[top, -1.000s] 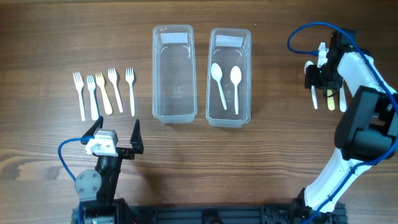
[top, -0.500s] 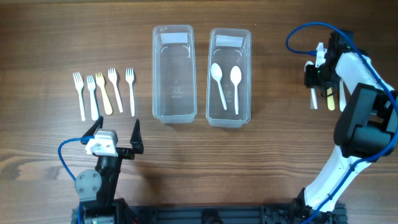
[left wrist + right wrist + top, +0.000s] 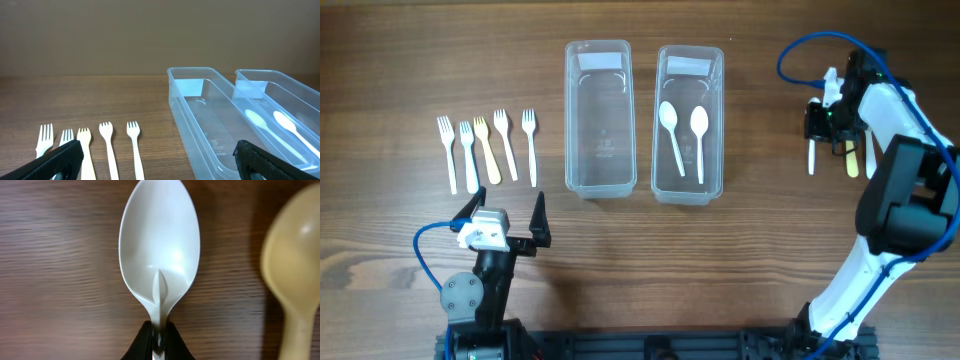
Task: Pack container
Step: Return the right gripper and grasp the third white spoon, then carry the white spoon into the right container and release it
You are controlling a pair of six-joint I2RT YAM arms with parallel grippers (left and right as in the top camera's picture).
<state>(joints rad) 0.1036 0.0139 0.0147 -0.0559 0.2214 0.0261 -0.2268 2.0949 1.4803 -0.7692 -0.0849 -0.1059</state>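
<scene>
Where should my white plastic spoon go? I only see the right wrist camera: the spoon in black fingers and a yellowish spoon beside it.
Observer: Two matching white plastic spoons lie in the clear plastic container nearer your arm, so the held white plastic spoon probably joins them.
Operator: Is the other box full?
Observer: No, the second clear plastic container has nothing in it.
Operator: What's the other arm doing?
Observer: The left gripper is open and holds nothing, just short of five plastic forks.
</scene>
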